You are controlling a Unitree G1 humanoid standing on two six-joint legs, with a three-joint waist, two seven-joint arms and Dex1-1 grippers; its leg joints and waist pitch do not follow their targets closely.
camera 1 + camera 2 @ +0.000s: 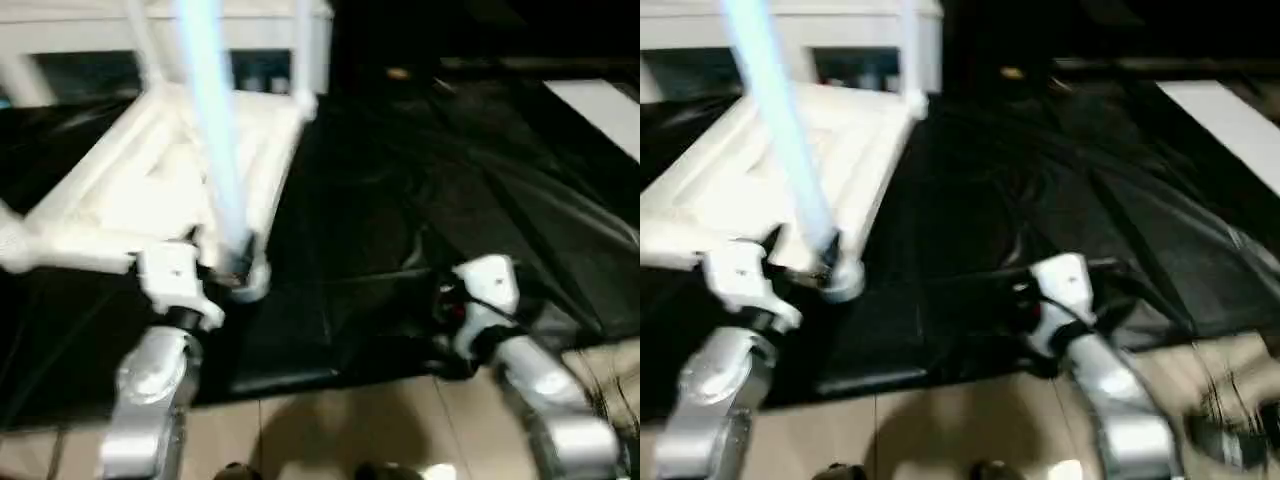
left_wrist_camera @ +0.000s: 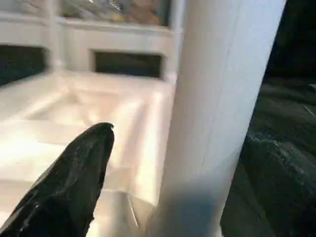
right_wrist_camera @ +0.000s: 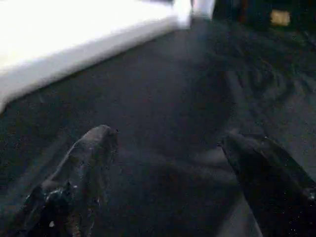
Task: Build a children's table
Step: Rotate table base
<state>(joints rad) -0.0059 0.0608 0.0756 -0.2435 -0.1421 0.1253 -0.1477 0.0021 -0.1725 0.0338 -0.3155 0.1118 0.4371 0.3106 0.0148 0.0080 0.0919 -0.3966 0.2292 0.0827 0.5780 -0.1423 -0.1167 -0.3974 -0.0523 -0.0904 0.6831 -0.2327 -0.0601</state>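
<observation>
- The table top (image 1: 150, 190) lies upside down, ribs up, on the black sheet (image 1: 420, 210) towards its far left part. At least three legs stand in its corner holes.
- The near leg (image 1: 215, 150) stands in the near corner hole (image 1: 245, 280), with the left gripper (image 1: 205, 268) right at its foot.
- In the left wrist view one black finger (image 2: 74, 182) sits on one side of that leg with a gap between them. The jaws stand wide, and as far as I can judge nothing is clamped.
- The right gripper (image 3: 168, 163) hangs low over bare black sheet, well apart from the table top, jaws spread and holding nothing.
- Risk: the left arm is so close that a sideways swing could knock the near leg, tilting it or working it loose if it is not pushed fully home.
- Risk: a nudge at that corner could slide the whole top across the slick, wrinkled sheet, since nothing braces it.
- Risk: the right fingers could snag a fold of the sheet and drag it, shifting the top along with it.
- Whether every leg is seated firmly cannot be told.
</observation>
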